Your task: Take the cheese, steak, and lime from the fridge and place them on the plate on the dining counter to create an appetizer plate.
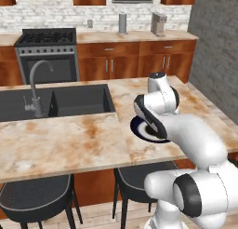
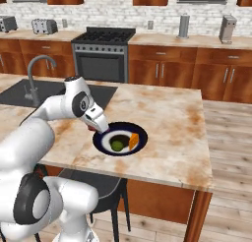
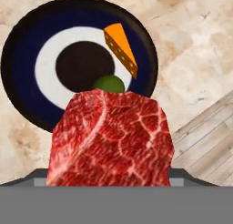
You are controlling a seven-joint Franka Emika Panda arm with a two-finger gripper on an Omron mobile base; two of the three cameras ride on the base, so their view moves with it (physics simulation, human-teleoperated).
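The steak (image 3: 111, 139), a marbled red chunk, sits between the jaws of my gripper (image 2: 97, 127), which is shut on it; the meat hides the fingertips. A sliver of that steak (image 2: 90, 128) shows red at the hand. I hang it just above the left rim of the navy-rimmed plate (image 2: 102, 143) on the dining counter (image 2: 167, 118). On the plate lie the orange cheese (image 2: 133, 140) wedge and the dark-green lime (image 2: 117, 145). In the hand view the plate (image 3: 22, 45) is ahead, with the cheese (image 3: 122, 48) and the lime (image 3: 110, 84) just beyond the steak. The fridge is out of view.
A dark sink (image 1: 56, 102) with a curved grey faucet (image 1: 35, 90) is set into the counter to the left of the plate (image 1: 137, 129). Black stools (image 1: 37, 198) stand under the near edge. A stove (image 2: 103, 51) and wooden cabinets line the back wall.
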